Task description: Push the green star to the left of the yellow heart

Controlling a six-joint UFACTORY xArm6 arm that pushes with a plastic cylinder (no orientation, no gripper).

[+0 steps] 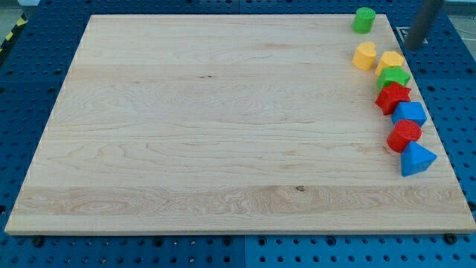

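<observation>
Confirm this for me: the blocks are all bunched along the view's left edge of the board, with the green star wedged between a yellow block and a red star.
Wrong side. The camera view shows the blocks along the board's right edge; the green star is indeed wedged between a yellow block and the red star.

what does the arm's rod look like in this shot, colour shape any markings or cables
Only a short stretch of the rod shows, at the view's top right: a plain dark grey, straight-sided cylinder with a soft sheen. My tip is its blunt lower end, just off the wooden board, up and right of the yellow block. No markings, cables or sleeves are visible; the arm itself is out of frame.
</observation>
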